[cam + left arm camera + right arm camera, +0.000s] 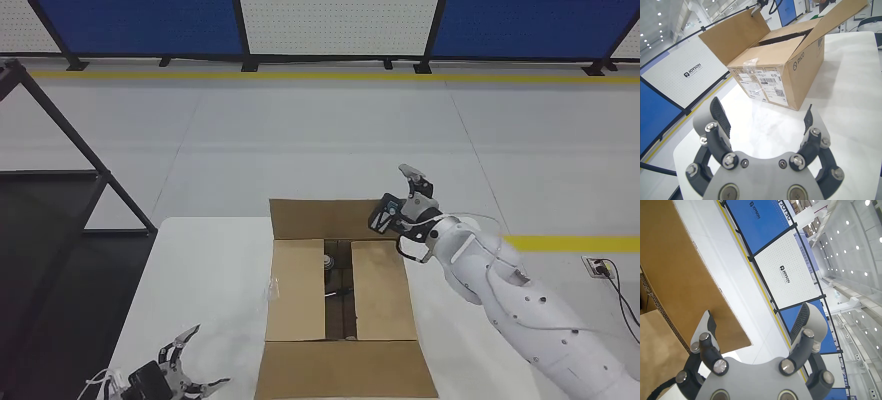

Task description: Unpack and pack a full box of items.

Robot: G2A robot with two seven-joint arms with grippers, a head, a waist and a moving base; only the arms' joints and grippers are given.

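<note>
Unpacking about to begin at the bench (200,290): the cardboard box (297,290) stands toward the far side with its outer flaps raised. Its two inner flaps (380,290) lie almost flat, a narrow slot (338,290) between them, and dark items are just visible below.

We see the right gripper (757,311) at the box's far corner. Its fingers (710,323) are spread wide either side of the corner of the far flap (687,275), holding nothing. The left gripper (762,106) hangs over the bench's near corner, well apart from the box, fingers wide and empty too.

Our worry is that a pinch so near the flap's corner could slip off or crease the board. A pull there could also drag or tilt the box toward the bench's far edge, which we judge lies close behind it, with nothing steadying the box. Reaching through the slot before the inner flaps are folded back would likely jam.

Open room lies on the bare bench beside the box, on the left gripper's side. A dark rack (50,230) stands beyond that edge.
</note>
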